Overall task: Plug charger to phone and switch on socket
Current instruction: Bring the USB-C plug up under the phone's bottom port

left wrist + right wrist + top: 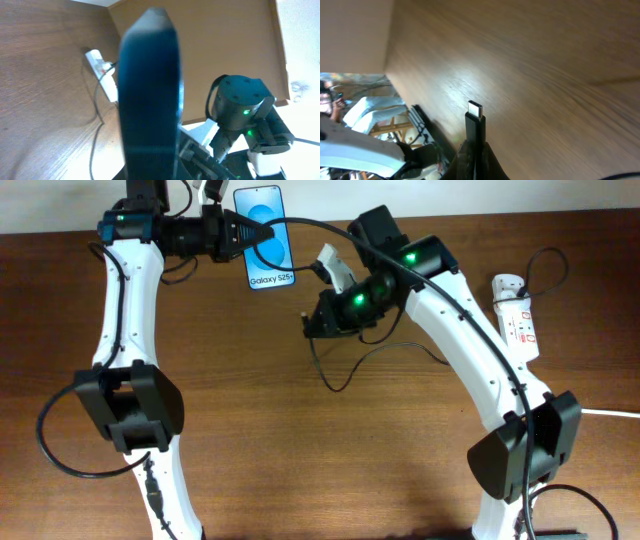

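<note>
Step in hand: mating the charger to the phone; the switching step is judged not yet begun. The left claw (240,235) is closed on the side of the small rectangular smartphone with black frame and bright blue screen (268,258). It holds the smartphone near the far edge of the brown wooden desk (300,450), apparently raised off it. In the left wrist view the smartphone (150,90) stands edge-on. The right claw (318,315) is closed on the small black plug with a bright metal tip (475,125), gripping the body so that the tip projects clear of the fingers. In the overhead view the plug lies near the text end of the smartphone but apart from it. The long thin black charger cable (338,387) trails from the plug in a loose loop across the desk. The white elongated power strip with red markings (517,320) lies at the desk's right side, well apart from both claws; its switch position cannot be read. The charging port is not visible in any view. Next move, as a judgement: align the plug's axis with the port on the smartphone's end edge, then advance it straight in. Angular error could skid the tip off the frame, and the left claw must brace against the insertion push.
</note>
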Controlling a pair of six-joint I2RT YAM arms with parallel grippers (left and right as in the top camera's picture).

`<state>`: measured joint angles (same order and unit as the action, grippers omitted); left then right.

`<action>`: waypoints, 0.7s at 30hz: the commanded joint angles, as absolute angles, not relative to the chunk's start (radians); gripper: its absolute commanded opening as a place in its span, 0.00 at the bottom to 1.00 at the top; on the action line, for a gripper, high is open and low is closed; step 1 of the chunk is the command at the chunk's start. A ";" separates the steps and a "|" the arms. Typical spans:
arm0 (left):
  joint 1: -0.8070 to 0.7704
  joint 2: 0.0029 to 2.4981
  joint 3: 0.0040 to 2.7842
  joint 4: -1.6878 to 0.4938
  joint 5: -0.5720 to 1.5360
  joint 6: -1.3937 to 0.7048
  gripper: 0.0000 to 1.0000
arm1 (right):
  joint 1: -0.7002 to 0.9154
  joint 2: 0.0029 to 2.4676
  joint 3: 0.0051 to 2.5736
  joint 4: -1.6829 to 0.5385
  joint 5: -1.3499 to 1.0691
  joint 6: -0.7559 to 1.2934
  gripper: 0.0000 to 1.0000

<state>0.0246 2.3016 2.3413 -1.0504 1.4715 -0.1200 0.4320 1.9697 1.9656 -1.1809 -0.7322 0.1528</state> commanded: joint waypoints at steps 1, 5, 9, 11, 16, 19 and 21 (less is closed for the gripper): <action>0.027 2.266 2.363 -1.048 1.573 -0.118 0.00 | 0.459 1.932 1.981 -1.146 -0.743 0.178 0.04; 0.026 2.266 2.363 -1.048 1.546 -0.118 0.00 | 0.547 1.842 1.981 -1.074 -0.424 0.295 0.04; 0.026 2.266 2.363 -1.061 1.551 -0.118 0.00 | 0.596 1.824 1.981 -1.026 -0.387 0.298 0.04; 0.010 2.266 2.363 -1.063 1.574 -0.118 0.00 | 0.616 1.832 1.980 -1.021 -0.363 0.310 0.04; -0.013 2.266 2.363 -1.063 1.574 -0.118 0.00 | 0.617 1.841 1.979 -1.049 -0.300 0.370 0.04; -0.013 2.266 2.363 -1.063 1.574 -0.118 0.00 | 0.588 1.842 1.979 -1.058 -0.303 0.425 0.04; -0.013 2.266 2.363 -1.063 1.574 -0.118 0.00 | 0.588 1.842 1.979 -1.060 -0.331 0.424 0.04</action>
